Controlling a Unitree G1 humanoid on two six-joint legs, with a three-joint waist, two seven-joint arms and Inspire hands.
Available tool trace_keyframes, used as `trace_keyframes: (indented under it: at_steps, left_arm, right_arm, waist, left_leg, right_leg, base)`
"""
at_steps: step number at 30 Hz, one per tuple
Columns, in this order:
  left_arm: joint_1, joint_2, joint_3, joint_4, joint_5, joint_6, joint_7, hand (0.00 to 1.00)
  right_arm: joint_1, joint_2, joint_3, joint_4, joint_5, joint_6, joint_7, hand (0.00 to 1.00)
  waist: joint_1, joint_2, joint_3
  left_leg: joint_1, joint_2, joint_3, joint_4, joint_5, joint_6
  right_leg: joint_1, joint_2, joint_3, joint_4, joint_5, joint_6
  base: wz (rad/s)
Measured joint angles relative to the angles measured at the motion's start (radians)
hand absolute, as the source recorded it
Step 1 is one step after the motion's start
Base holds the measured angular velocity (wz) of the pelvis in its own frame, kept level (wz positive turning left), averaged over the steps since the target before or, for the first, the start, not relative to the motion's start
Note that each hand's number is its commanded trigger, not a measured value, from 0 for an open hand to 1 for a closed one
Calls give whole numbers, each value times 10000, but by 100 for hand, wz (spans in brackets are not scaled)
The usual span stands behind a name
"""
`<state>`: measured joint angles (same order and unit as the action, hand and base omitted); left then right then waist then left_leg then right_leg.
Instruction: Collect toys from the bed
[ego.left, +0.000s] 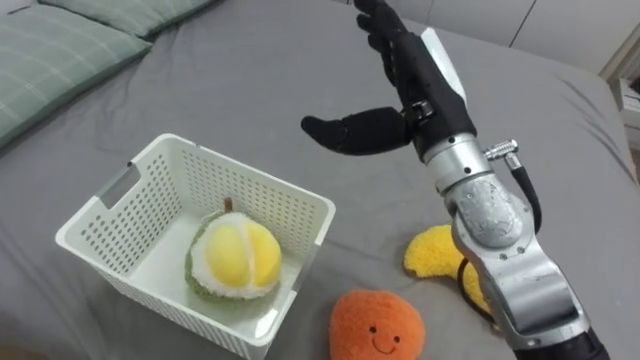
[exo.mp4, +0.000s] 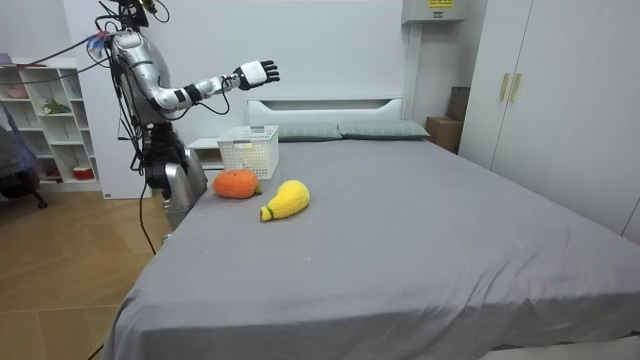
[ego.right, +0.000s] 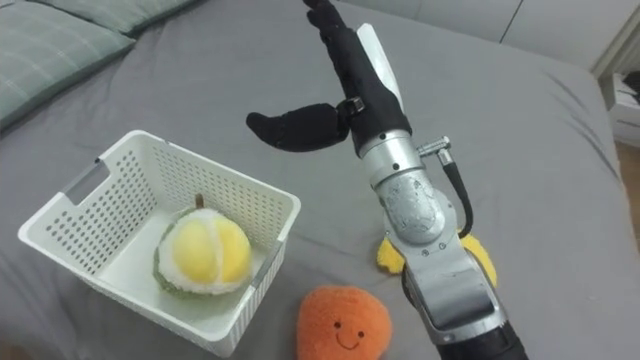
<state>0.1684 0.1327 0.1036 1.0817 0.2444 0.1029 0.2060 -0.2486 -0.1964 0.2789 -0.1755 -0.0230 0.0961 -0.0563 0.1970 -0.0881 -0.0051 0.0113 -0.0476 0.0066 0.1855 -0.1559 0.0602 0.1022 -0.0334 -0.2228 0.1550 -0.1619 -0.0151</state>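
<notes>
A white slatted basket (ego.left: 250, 173) stands on the grey bed with a yellow and green durian plush (ego.left: 235, 258) inside it. An orange plush with a smiling face (ego.left: 377, 322) lies just right of the basket. A yellow plush (ego.left: 435, 255) lies beyond it, partly hidden by my right forearm. My right hand (ego.left: 410, 75) is raised above the bed past the basket, open, with straight fingers, the thumb spread, and nothing in it. In the room view I stand at the bed's side by the basket (exo.mp4: 248, 152), with the right hand (exo.mp4: 258, 72) stretched out over the bed.
Green pillows (ego.left: 50, 50) lie at the head of the bed, left of the basket. The grey sheet (exo.mp4: 420, 230) stretches wide to the room view's right. A shelf unit (exo.mp4: 45, 120) stands behind me and wardrobes (exo.mp4: 560, 110) stand beyond the bed.
</notes>
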Motion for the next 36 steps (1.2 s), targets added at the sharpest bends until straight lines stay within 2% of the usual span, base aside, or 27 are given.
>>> trace_keyframes:
  at_steps: [3, 5, 7, 12, 16, 19, 24, 29, 31, 36]
  left_arm:
    - [2, 5, -2, -1, -2, 0, -16, 0]
    - [6, 11, 3, -6, -1, 6, -16, 0]
    - [35, -1, 3, -140, 32, 36, -18, 0]
    - [117, -30, 147, -658, 33, 58, -1, 0]
    - [332, -32, 209, -933, 47, 2, 100, 0]
    - [426, -32, 404, -934, 41, 0, 208, 0]
    - [661, -28, 487, -935, 44, 4, 209, 0]
    - [696, 6, 477, -926, 21, 13, 209, 0]
    - [691, 32, 481, -885, -6, 12, 209, 0]
    - [697, 50, 330, -794, -15, 5, 206, 0]
  right_arm:
    - [4, -24, 0, 0, 8, -2, -48, 0]
    - [12, -43, 0, 0, 10, -2, -89, 0]
    - [139, -46, -28, 12, 9, -11, -163, 0]
    - [987, -49, -580, 344, -259, -80, -412, 0]
    - [1582, -216, -1037, 1062, -848, -77, -696, 0]
    - [1959, -358, -1292, 1354, -823, -78, -749, 0]
    - [1980, -524, -1966, 1873, -1014, -82, -1074, 0]
    - [1984, -712, -2123, 2450, -1025, -106, -1308, 0]
    - [1984, -828, -2163, 2875, -1032, -109, -1302, 0]
    - [1929, -882, -2491, 3672, -1035, -120, -1297, 0]
  waist:
    - [-31, 13, 43]
    - [-78, 11, 99]
    - [-231, 2, 126]
    - [-326, -21, 118]
    - [-337, -65, 87]
    - [-597, -111, 57]
    - [-825, -130, 47]
    - [-946, -186, 50]
    - [-1105, -255, 17]
    - [-1151, -250, 25]
  left_leg:
    - [-16, 1, -6, 5, -8, 5]
    - [-37, 1, -14, 24, -14, 8]
    - [-126, -9, -80, 74, -17, 12]
    - [-185, -15, -39, 146, -49, 47]
    - [-169, 2, 98, 125, -62, 68]
    - [-153, 1, 104, 118, -63, 69]
    - [17, 22, 236, 36, -61, 69]
    - [58, 33, 334, -19, -64, 68]
    - [-61, 30, 359, -15, -61, 72]
    - [-208, 37, 514, 4, -69, 103]
  right_leg:
    - [-7, -2, 3, -1, 0, 0]
    - [-9, -2, -9, -2, 0, 0]
    - [-38, 1, -30, -14, 7, 11]
    - [-65, -19, -112, -12, 25, 41]
    - [-109, -19, 6, -12, 34, 56]
    - [-101, -21, 14, -10, 35, 58]
    - [-56, -7, 182, -7, 35, 58]
    - [-75, 3, 318, 5, 36, 59]
    - [-214, -2, 327, 21, 50, 68]
    - [-470, 1, 518, 147, 65, 92]
  base:
    - [0]
    - [2]
    - [10]
    - [1]
    - [-10]
    - [-1]
    - [-9]
    - [-9]
    - [0]
    - [-10]
